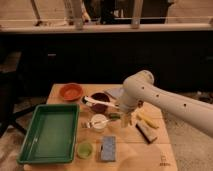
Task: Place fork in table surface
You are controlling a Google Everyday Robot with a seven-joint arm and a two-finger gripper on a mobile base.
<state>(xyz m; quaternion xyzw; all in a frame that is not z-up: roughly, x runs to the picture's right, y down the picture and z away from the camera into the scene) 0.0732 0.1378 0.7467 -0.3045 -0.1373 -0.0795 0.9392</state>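
The fork (90, 123) is a thin pale utensil lying across the white cup (99, 122), with its end sticking out to the left. The cup stands on the tan wooden table surface (127, 150), just right of the green tray. My gripper (123, 118) hangs from the white arm (150, 95) and sits low over the table, just right of the cup. A small green item (114, 116) lies between the gripper and the cup.
The green tray (50, 132) fills the table's left side. An orange bowl (71, 91) and a dark bowl (100, 99) with a white-handled utensil stand at the back. A green cup (85, 149) and a blue sponge (108, 148) are in front. A yellow item (148, 120) and a dark bar (146, 133) lie to the right.
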